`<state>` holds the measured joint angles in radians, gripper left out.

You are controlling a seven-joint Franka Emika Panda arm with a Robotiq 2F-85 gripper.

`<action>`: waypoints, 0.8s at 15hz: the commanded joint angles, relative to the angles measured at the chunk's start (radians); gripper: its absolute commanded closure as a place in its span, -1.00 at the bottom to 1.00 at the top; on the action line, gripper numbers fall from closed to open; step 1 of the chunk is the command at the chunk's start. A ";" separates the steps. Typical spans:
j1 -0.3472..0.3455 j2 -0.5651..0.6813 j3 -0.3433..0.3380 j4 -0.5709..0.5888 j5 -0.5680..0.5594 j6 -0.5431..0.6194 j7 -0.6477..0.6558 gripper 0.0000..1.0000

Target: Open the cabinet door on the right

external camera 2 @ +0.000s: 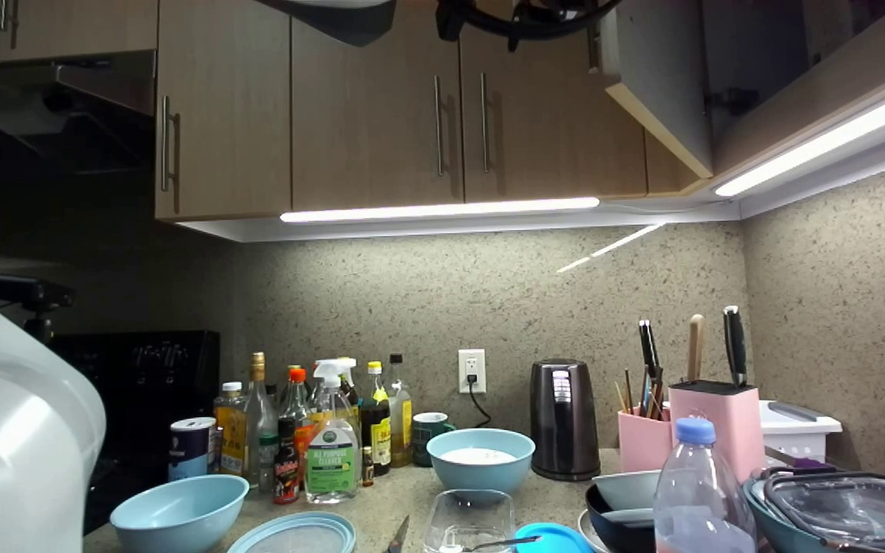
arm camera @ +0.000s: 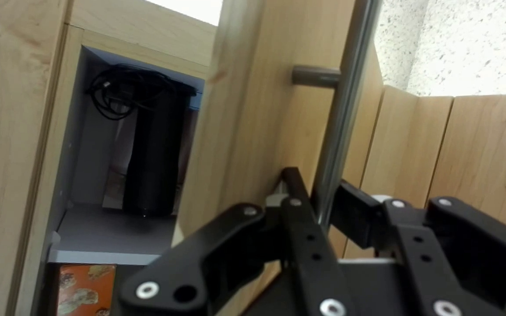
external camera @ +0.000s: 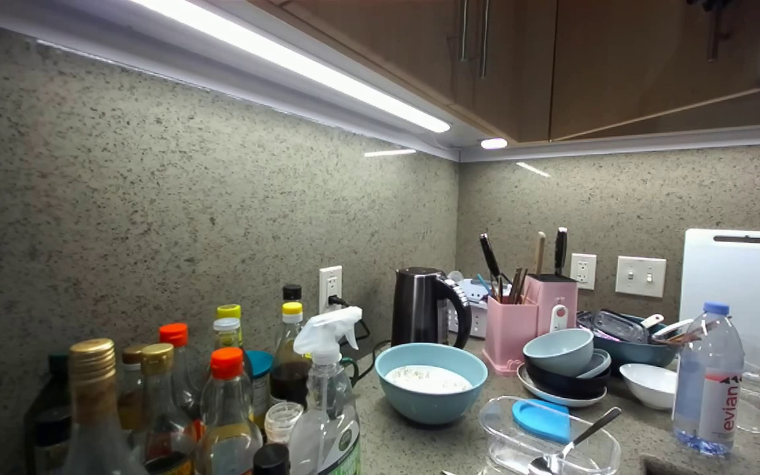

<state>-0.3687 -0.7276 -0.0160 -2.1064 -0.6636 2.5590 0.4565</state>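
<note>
Fingers (arm camera: 358,215) closed around metal handle (arm camera: 345,109) of cabinet door (arm camera: 275,105); door open, black object (arm camera: 154,149) on shelf (arm camera: 108,230) inside.

1. Cabinet door (arm camera: 275,114): wide, flat, plain smooth panel w/ wood grain. Looks lt. tan in wrist view; same door (external camera: 657,66) is dk. brown in an exterior view.
2. State: open, swung out fr. cabinet frame (arm camera: 61,118), w/ gap to the interior showing in wrist view.
3. Pose: panel upright, angled out; btm. edge slants, w/ lighter strip along it, in both exterior views.
4. Inner side (external camera 2: 657,77): pale grey, visible in an exterior view.
5. Handle (arm camera: 352,79): straight round metal bar on outer face, held off it by short post, nr. free edge.
6. Loc.: wall-cab. height, above counter (external camera: 413,448).
</note>
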 commanded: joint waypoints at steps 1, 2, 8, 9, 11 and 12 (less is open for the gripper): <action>0.002 -0.125 0.086 -0.131 -0.029 0.032 -0.040 0.92; -0.001 -0.146 0.094 -0.150 -0.037 0.032 -0.027 0.92; -0.014 -0.173 0.120 -0.183 -0.094 0.038 0.046 0.92; -0.008 -0.176 0.117 -0.187 -0.100 0.036 0.050 0.92; 0.002 -0.183 0.105 -0.196 -0.101 0.040 0.048 0.92; 0.002 -0.185 0.103 -0.199 -0.102 0.045 0.048 0.19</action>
<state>-0.4352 -0.7497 0.0667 -2.1395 -0.7572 2.5864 0.5856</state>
